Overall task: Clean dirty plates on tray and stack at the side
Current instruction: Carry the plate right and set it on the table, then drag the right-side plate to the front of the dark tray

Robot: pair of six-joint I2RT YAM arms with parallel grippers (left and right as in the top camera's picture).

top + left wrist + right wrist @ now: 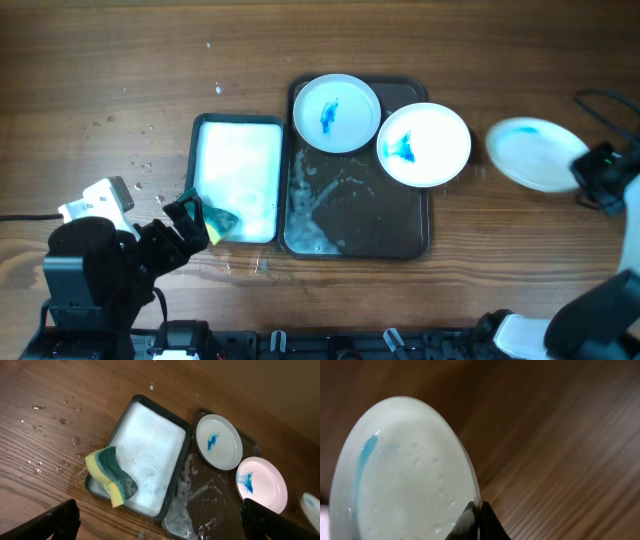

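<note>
Three plates, two trays, one sponge, two grippers. The tray (400,215), dark brown and wet, with streaks of suds across its left half, lies at the middle of the table. The first plate (336,112) sits in the tray's far-left corner, white with a small blue smear in the centre. The second plate (424,144) sits at the far-right corner and overhangs the tray's right rim; its blue smear is larger and lies left of centre. The third plate (530,153) is off the tray, towards the right edge of the table. It is pale bluish all over and wet, with a blue streak near one side of its rim. The right gripper (479,516) has its fingers pinched tight on that plate's rim. The small tray (240,160), dark-rimmed and full of white foam, lies just beside the brown one on its left. The sponge (112,476), yellow and green, rests on the small tray's near-left corner. The left gripper (160,507) hangs above with fingers spread wide, gripping nothing. Water drops (37,427) dot the wood towards the left edge
</note>
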